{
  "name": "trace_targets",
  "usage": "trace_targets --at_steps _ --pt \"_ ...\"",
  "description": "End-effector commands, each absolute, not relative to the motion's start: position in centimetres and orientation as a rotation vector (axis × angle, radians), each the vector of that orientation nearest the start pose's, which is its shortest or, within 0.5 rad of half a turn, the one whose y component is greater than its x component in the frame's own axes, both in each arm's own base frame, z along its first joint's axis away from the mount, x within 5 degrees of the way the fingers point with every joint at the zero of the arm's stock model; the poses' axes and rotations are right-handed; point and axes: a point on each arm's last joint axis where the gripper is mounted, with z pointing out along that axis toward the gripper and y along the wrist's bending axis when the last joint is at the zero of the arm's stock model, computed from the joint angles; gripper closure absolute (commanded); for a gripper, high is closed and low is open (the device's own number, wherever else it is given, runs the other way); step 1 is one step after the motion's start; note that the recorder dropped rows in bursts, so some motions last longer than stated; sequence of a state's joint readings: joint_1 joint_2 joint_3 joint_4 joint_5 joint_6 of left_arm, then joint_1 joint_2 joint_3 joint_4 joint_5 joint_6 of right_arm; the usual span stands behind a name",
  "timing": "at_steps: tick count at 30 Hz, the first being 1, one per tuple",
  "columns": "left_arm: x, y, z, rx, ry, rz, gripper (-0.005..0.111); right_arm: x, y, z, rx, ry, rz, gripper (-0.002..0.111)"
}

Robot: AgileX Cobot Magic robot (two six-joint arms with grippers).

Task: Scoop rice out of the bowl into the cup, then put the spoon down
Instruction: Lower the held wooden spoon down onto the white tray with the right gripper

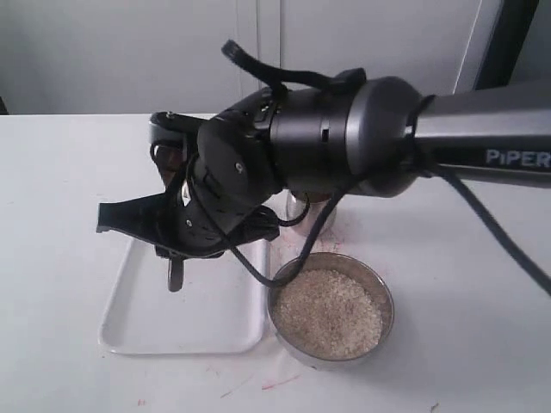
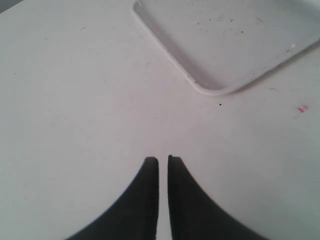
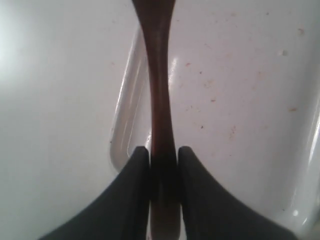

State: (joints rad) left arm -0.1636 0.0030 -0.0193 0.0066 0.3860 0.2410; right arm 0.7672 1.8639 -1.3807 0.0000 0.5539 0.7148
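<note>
My right gripper is shut on the slim handle of the dark reddish-brown wooden spoon. The handle runs away from the jaws over a corner of a white tray. In the exterior view the right arm reaches across to the left above that tray and hides most of the spoon. The wide metal bowl stands right of the tray with the off-white rice inside. Only a sliver of the shiny steel cup shows behind the arm. My left gripper is shut, holds nothing, and hovers over the bare white table.
The white tray's rounded corner lies ahead of the left gripper. Small red marks dot the white tabletop in front of the bowl. The right arm's cable trails over the table's right side.
</note>
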Motion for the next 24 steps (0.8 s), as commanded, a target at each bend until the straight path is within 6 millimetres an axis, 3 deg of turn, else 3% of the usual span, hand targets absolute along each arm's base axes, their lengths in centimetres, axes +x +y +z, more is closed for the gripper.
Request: trace_targets --at_steps 1,11,24 --pt "5.1 -0.8 17.9 0.380 1.855 0.054 0.092 30.1 28.9 21.7 0.018 2.648 0.567 0.108" --pt "5.1 -0.8 17.9 0.380 1.855 0.054 0.092 30.5 29.5 17.8 0.109 2.743 0.524 0.108" --pt "5.1 -0.8 17.9 0.380 1.855 0.054 0.092 30.5 30.0 17.5 0.096 2.722 0.547 0.108"
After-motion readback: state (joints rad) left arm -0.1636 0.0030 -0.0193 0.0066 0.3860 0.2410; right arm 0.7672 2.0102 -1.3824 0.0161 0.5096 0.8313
